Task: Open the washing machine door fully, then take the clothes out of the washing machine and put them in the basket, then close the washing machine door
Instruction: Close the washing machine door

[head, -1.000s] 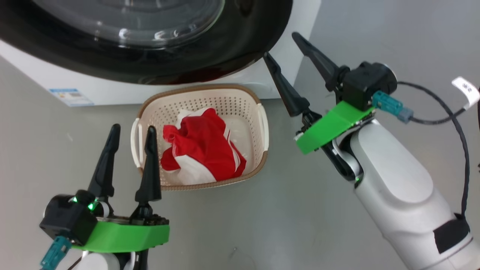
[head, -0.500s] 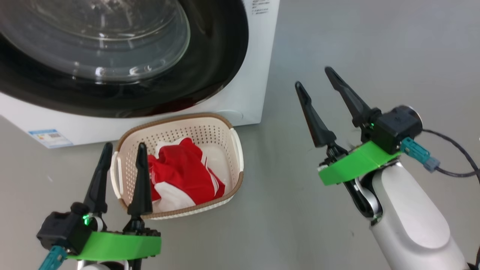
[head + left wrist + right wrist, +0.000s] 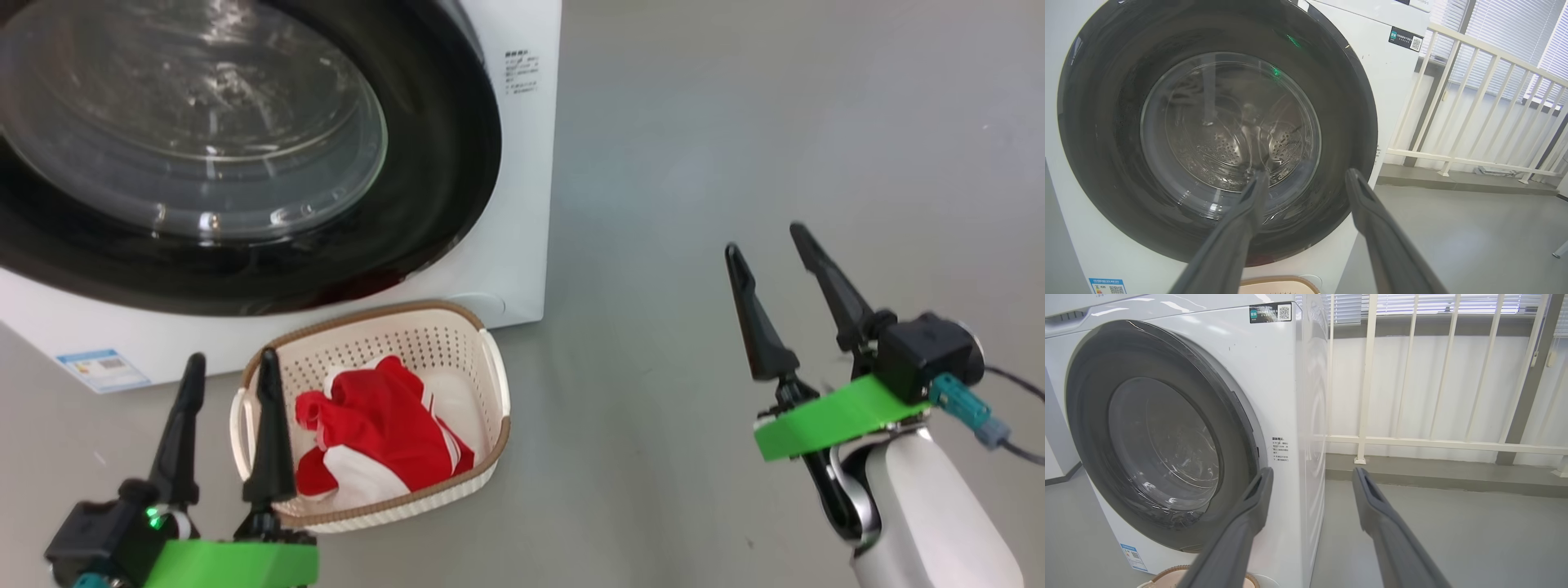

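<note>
Washing machine door (image 3: pixel 229 147) sits shut, partly cut off.

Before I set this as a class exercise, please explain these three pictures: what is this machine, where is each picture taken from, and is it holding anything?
It is a wheeled robot with two arms, each ending in a gripper of two long dark fingers. One picture looks down from a camera on its head: the left gripper is at lower left and the right gripper at lower right. The other two are taken from each wrist, looking along that gripper's fingers toward the washing machine, whose door looks shut. On the floor in front of it stands a basket with red and white clothes inside. Both grippers are open and hold nothing.
</note>
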Robot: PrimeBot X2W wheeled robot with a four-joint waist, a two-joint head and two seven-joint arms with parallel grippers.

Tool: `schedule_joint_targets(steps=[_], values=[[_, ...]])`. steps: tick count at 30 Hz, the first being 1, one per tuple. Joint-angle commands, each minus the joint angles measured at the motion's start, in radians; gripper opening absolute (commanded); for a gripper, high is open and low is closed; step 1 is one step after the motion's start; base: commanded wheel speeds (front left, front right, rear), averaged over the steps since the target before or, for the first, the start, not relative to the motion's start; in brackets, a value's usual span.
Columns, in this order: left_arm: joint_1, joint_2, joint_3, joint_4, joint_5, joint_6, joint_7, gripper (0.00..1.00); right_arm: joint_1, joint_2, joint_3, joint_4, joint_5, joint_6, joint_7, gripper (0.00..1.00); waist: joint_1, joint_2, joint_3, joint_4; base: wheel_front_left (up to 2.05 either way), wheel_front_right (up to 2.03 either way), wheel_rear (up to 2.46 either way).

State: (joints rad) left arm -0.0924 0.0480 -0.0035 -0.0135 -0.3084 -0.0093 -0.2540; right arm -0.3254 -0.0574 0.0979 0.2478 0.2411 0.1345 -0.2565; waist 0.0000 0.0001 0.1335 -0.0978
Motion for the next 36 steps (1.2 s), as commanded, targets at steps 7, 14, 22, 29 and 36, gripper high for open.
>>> schedule_joint_targets(steps=[7, 14, 22, 29, 36], values=[[0.034, 0.009, 0.067, -0.062, 0.032, -0.015, -0.008, 1.00, 0.061, 0.007, -0.002, -0.067, -0.025, -0.004, -0.005, 1.00, 0.0000, -0.0001, -0.037, -0.017, 0.00, 0.00, 0.00], [0.068, 0.008, 0.081, -0.066, 0.056, -0.035, -0.008, 1.00, 0.116, 0.007, 0.001, -0.087, -0.037, -0.004, -0.005, 1.00, 0.0000, -0.0001, -0.077, -0.020, 0.00, 0.00, 0.00], [0.117, 0.012, 0.110, -0.052, 0.081, -0.052, -0.008, 1.00, 0.171, 0.007, 0.009, -0.095, -0.026, -0.004, -0.005, 1.00, 0.0000, -0.0001, -0.116, -0.028, 0.00, 0.00, 0.00], [0.141, 0.011, 0.128, -0.048, 0.083, -0.067, -0.008, 1.00, 0.212, 0.007, 0.004, -0.117, -0.036, -0.004, -0.005, 1.00, 0.0000, -0.0001, -0.136, -0.024, 0.00, 0.00, 0.00], [0.169, 0.010, 0.144, -0.047, 0.084, -0.078, -0.008, 1.00, 0.236, 0.007, 0.006, -0.128, -0.044, -0.004, -0.005, 1.00, 0.0000, -0.0001, -0.156, -0.023, 0.00, 0.00, 0.00]])
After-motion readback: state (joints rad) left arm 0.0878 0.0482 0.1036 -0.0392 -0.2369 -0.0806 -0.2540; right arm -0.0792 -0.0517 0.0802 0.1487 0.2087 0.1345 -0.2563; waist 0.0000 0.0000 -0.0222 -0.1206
